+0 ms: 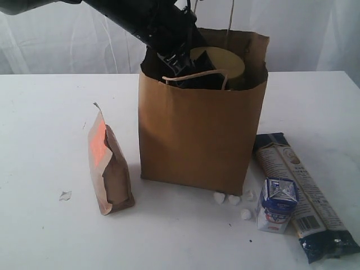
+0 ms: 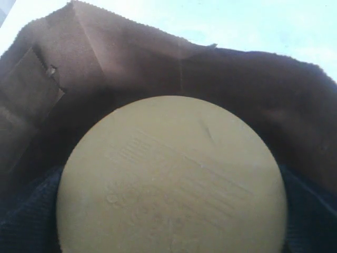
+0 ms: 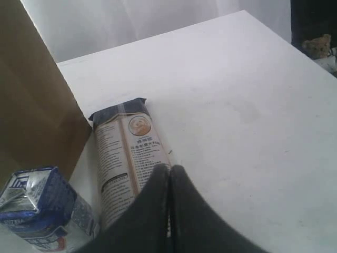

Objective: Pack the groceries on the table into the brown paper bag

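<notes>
Three groceries out on the white bench (image 1: 45, 112): brown-red pouch (image 1: 107, 163) upright left of the brown paper bag (image 1: 202, 135), small blue-white carton (image 1: 277, 203) and long dark-blue-and-cream packet (image 1: 304, 194) to its right, white crumbs (image 1: 233, 199) at the bag's foot.

Pouch seen from the exterior only.

From the left wrist, olive-gold jar lid (image 2: 174, 179) close up in the bag's mouth; left end effector (image 1: 194, 64) there with jaws wide, grip impossible to tell.

From the right wrist alone, right end effector (image 3: 169, 167) pinched closed, empty, over the packet; plush toy (image 3: 317, 47) beyond the bench.

White curtain (image 1: 56, 39) behind.

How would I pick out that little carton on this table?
Find the tall brown paper bag on the white table. Right of its base in the exterior view, beside the long flat packet, is the small blue-white carton. Unlike the packet, it stands upright, short and boxy.
</notes>
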You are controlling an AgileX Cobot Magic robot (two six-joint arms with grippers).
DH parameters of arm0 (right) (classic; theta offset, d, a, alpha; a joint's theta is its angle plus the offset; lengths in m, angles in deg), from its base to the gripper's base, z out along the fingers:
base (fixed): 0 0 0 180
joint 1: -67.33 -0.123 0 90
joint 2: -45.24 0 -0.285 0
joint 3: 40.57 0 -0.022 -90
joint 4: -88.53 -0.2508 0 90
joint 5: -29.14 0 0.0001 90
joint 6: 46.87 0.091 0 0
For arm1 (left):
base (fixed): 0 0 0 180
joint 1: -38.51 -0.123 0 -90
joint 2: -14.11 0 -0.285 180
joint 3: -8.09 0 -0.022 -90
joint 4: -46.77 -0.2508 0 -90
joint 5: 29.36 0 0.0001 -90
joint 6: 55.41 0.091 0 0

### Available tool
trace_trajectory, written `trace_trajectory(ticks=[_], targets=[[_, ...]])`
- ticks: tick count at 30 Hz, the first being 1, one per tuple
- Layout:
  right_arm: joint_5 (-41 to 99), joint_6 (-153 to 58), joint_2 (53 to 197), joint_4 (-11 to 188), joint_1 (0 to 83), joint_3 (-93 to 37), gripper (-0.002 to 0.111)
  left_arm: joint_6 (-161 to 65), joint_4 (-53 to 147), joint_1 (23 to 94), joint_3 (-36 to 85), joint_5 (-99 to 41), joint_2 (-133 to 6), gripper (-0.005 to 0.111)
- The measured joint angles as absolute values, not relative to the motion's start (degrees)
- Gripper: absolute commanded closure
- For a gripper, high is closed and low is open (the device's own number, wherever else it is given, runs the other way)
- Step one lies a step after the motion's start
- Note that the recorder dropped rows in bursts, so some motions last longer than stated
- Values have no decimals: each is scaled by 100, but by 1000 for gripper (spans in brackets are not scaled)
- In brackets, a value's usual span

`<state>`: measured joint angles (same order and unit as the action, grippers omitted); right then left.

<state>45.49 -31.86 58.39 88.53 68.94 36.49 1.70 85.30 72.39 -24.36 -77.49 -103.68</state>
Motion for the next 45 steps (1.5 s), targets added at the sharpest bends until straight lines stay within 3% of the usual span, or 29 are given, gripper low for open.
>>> trace_trajectory(ticks=[3, 22, 31, 45], targets=[[4549, -3186, 5839, 8853, 6894, 3649, 108, 170, 8530, 7239, -2436, -7694, -10368, 1], [4549, -3186, 5839, 8853, 6894, 3649, 108, 170, 8530, 7239, -2436, -7798, -10368, 1], [4549, -3186, 5839, 8853, 6894, 3649, 108, -336, 9151, 7241, -2436, -7017, -10327, 1], [4549, -3186, 5839, 8853, 6894, 3649, 108, -586, 8130, 7192, -2436, -7682, -10318, 1]])
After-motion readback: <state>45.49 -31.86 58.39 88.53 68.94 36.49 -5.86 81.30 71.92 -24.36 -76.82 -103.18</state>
